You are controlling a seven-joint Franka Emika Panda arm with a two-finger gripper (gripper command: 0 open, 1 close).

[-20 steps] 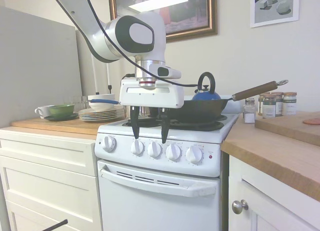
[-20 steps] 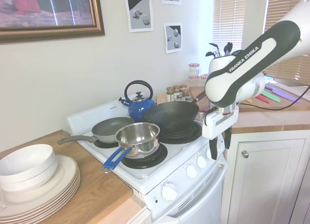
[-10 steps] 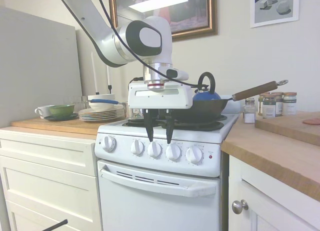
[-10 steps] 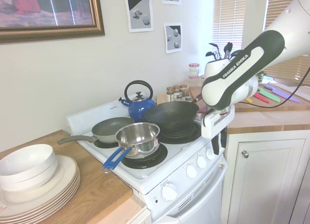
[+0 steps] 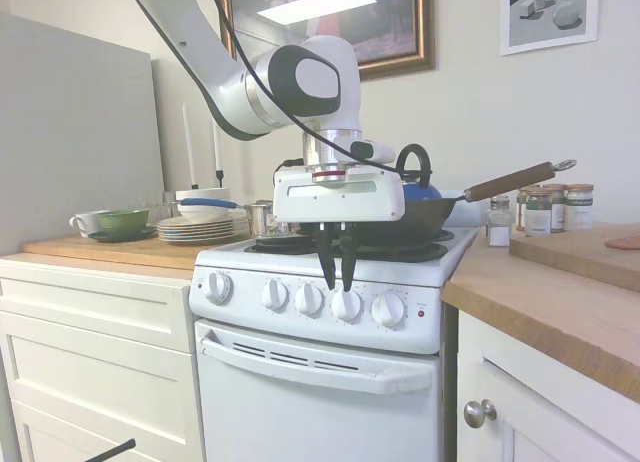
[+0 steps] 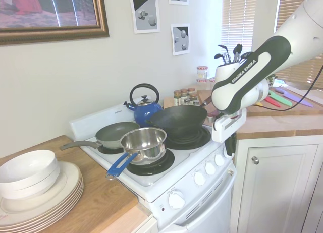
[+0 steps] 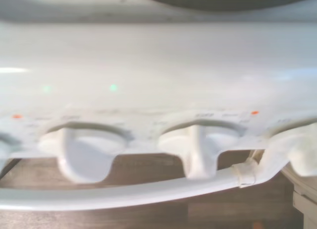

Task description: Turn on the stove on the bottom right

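Note:
The white stove [image 5: 320,382] stands between two counters, with black coil burners on top and a row of five round white knobs [image 5: 309,299] across its front panel. A small red indicator light [image 5: 420,313] sits at the right end of that row. My gripper [image 5: 338,285] points straight down in front of the panel, its tips just above the gap between the third and the fourth knob [image 5: 346,304]. Its dark fingers are drawn almost together and hold nothing. From the other side the gripper [image 6: 229,147] hangs at the stove's front right corner. Two knobs [image 7: 198,149] fill the blurred wrist view.
A wok [image 5: 400,217] with a wooden handle and a blue kettle [image 5: 412,187] sit just behind the gripper. A steel saucepan [image 6: 144,142] and a frying pan [image 6: 116,133] occupy the other burners. The oven door handle [image 5: 320,367] juts out below the knobs. Spice jars [image 5: 550,207] and plates [image 5: 195,227] stand on the counters.
The gripper has moved right along the knob row, from above the second knob to near the fourth. Its fingers have closed from wide apart to nearly touching.

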